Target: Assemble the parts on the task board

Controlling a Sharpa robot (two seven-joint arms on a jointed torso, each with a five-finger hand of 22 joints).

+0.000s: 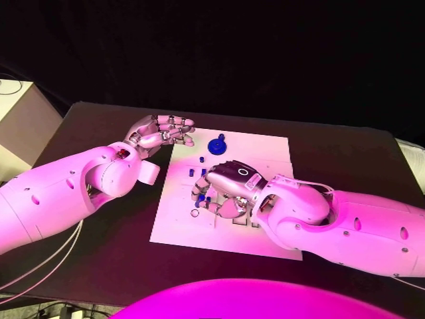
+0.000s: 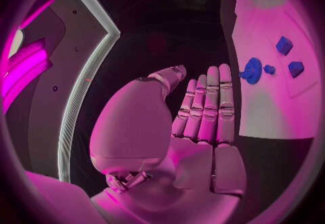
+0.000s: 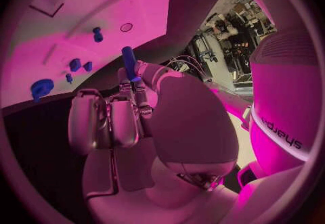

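Table [image 1: 97,259] is carrying the board [image 1: 260,149] at centre. Right hand [image 1: 227,189] is hovering over the board's middle, pinching a blue peg [image 3: 129,61] upright between thumb and fingers. Left hand [image 1: 163,131] is sitting at the board's far-left corner, fingers half-curled and pressed together, holding nothing. Blue disc [image 1: 219,144] and small parts [image 2: 284,45] are lying on the board.
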